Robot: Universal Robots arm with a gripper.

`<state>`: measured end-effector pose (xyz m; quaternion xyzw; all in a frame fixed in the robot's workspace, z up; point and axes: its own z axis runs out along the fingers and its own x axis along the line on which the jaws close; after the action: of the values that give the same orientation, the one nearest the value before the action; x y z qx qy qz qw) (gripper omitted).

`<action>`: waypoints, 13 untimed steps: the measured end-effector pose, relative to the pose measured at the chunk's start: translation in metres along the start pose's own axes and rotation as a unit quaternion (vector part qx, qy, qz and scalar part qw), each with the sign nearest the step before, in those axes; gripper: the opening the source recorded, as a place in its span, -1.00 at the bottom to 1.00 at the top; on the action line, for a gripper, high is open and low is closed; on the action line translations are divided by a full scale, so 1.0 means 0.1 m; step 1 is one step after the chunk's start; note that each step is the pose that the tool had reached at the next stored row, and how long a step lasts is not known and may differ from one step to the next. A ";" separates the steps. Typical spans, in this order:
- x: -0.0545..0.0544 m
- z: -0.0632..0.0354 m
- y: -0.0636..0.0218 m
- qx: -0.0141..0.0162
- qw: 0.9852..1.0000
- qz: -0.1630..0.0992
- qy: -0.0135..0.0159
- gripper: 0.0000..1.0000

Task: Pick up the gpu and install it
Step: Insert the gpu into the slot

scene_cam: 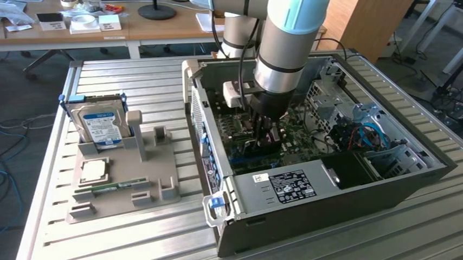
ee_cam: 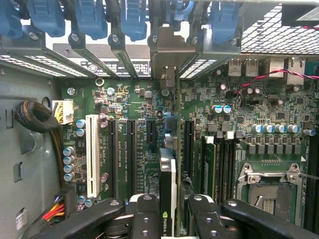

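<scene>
Silver arm (scene_cam: 285, 49) with light-blue joint cap, black cable, black screw-studded fingers (ee_cam: 144, 216).

The arm reaches straight down; its gripper (ee_cam: 172, 211) is clamped on the gpu (ee_cam: 168, 174).

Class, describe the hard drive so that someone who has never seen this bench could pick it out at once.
Start at the open computer case; on the exterior view's left of it lies a grey parts tray on the slatted table. The hard drive stands upright at the tray's far end. Its silver body and blue label set it apart from the flat, square chip and the narrow green RAM stick lying nearer the camera.
</scene>
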<state>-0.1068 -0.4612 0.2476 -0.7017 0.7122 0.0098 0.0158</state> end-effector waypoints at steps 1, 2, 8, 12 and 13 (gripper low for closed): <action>0.00 0.000 0.000 0.000 1.000 0.000 0.000 -0.47; 0.00 0.001 0.000 0.000 1.000 0.000 0.000 -0.47; 0.00 0.008 0.005 0.000 1.000 0.000 0.000 -0.47; 0.00 0.006 0.006 0.000 1.000 0.000 0.000 -0.47; 0.00 0.006 0.008 0.000 1.000 0.000 0.000 -0.47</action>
<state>-0.1076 -0.4612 0.2470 -0.7017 0.7123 0.0098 0.0160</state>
